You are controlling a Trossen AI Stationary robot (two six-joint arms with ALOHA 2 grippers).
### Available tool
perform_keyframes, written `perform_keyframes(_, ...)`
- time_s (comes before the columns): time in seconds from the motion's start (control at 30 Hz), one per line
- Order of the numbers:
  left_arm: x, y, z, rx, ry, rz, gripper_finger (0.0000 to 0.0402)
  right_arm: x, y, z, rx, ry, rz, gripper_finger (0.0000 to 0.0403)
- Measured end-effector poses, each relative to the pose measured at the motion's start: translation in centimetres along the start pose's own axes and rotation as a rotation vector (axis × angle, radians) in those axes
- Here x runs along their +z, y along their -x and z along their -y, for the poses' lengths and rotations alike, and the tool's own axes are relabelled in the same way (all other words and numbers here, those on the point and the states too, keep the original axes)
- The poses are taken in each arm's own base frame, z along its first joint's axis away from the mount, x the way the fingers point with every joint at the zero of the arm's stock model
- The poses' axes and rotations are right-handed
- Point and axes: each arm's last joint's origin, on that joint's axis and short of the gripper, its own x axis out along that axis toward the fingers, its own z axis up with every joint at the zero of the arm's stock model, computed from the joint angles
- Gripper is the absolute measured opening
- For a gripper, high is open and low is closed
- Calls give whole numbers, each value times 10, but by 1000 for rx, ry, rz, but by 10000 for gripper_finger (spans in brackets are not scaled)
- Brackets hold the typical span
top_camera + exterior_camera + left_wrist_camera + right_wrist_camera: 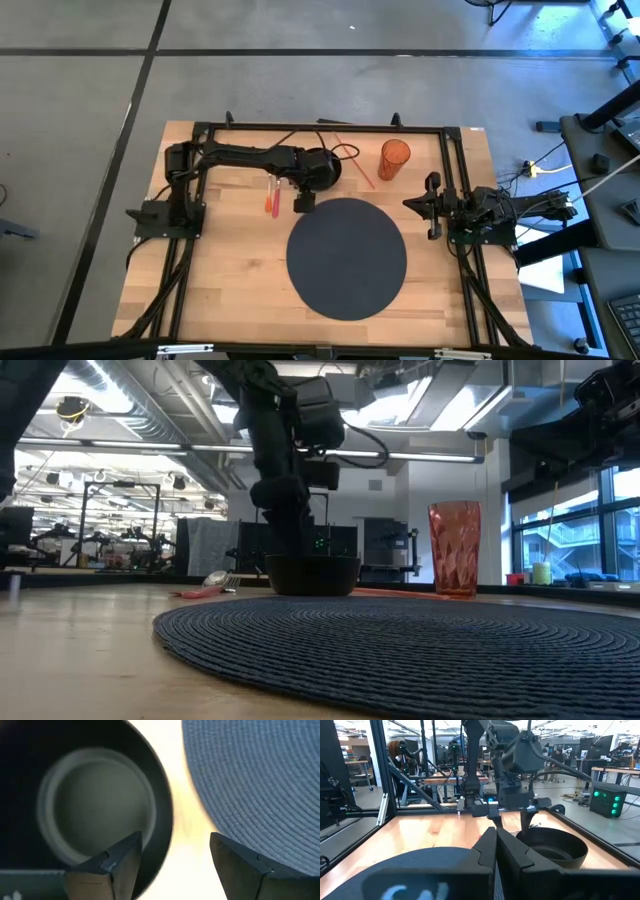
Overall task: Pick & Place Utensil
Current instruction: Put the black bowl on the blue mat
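The left gripper (303, 201) was seen with its fingers (122, 862) spread wide and nothing between them, hovering over the rim of the black bowl (95, 805), just beside the round woven mat (347, 257). The utensil (272, 197) was found lying flat on the wooden table (230, 280), just beside the bowl on the side away from the orange tumbler (394, 159); orange-red handle and silver head were made out in the low view. No contact with it was seen. The step was judged as the approach before the pick. For the next move, the open fingers would need to be kept at the bowl and lowered astride its rim before closing. The right gripper (432, 206) was parked at the table's right edge, clamped shut on nothing.
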Motion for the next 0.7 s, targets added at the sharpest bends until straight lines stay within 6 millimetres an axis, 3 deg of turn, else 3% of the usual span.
perform_keyframes(0.7,4,-12,-8,70,22,26,222,0,0,0,0,0,1,11)
